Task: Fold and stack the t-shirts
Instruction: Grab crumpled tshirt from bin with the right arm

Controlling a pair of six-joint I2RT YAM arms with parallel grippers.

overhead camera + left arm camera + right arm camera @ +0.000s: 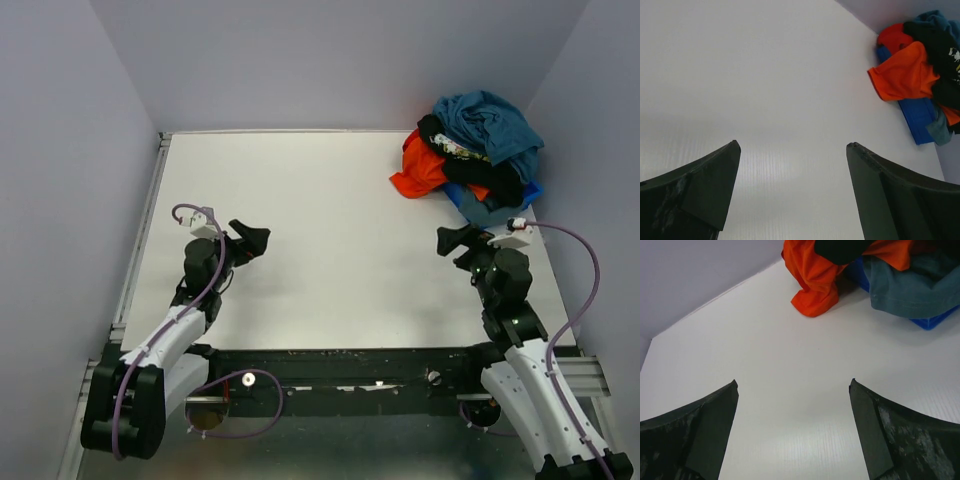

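Note:
The t-shirts lie in one crumpled heap at the table's far right corner. The teal-blue shirt [492, 122] is on top, the black floral shirt [468, 160] runs under it, the orange-red shirt [420, 170] spills out to the left and a bright blue bin [498, 208] is at the bottom near edge. The heap also shows in the left wrist view [910, 70] and the right wrist view [815, 275]. My left gripper [252, 238] is open and empty over the table's left side. My right gripper [450, 240] is open and empty, just in front of the heap.
The white table [330, 220] is boxed in by grey walls at the back and both sides. A metal rail [140, 240] runs along its left edge. The black frame with cables lies at the near edge.

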